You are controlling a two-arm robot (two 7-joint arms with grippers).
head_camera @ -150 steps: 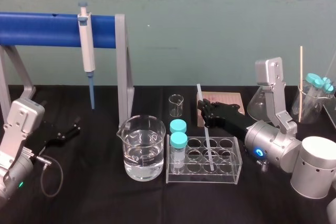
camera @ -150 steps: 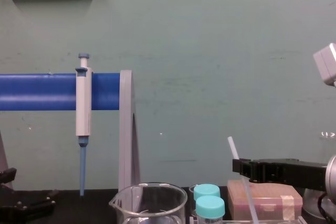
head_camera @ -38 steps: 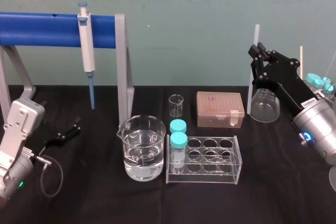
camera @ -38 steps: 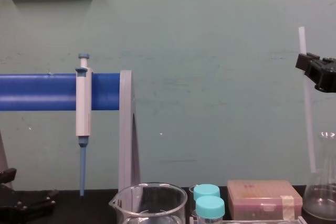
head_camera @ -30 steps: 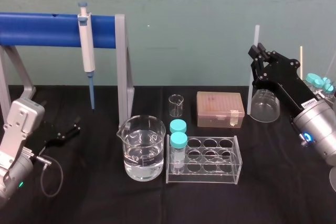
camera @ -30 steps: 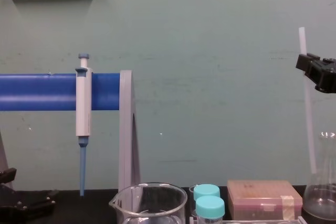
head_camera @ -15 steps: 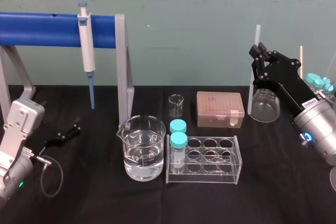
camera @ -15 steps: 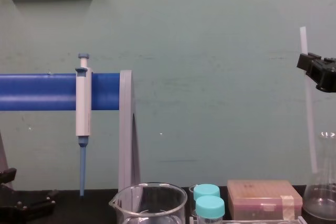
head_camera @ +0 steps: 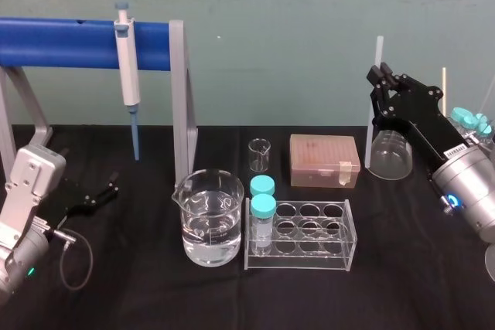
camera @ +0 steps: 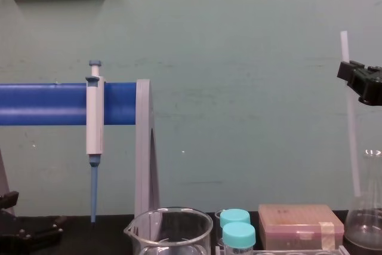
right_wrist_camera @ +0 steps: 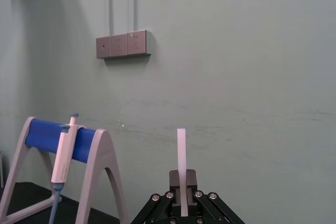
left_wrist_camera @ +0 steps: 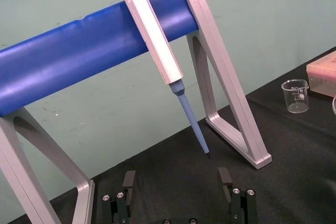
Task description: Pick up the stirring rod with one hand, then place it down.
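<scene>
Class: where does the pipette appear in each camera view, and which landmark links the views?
Head view: the pipette hangs upper left on the blue bar.
Chest view: the pipette hangs left of centre, tip down.
Left wrist view: the pipette slants on the bar beyond the open left gripper.
Right wrist view: the pipette is far off, beyond the right gripper clamping the stirring rod.
Shared landmark: the blue bar.

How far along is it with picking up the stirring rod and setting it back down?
Done: the pick-up. The right tool is shut on the stirring rod, holding it upright, clear of the black table, near the flask. In hand: the rod, held aloft. Left: lowering it and letting go. The left tool rests open, low on the left.
</scene>
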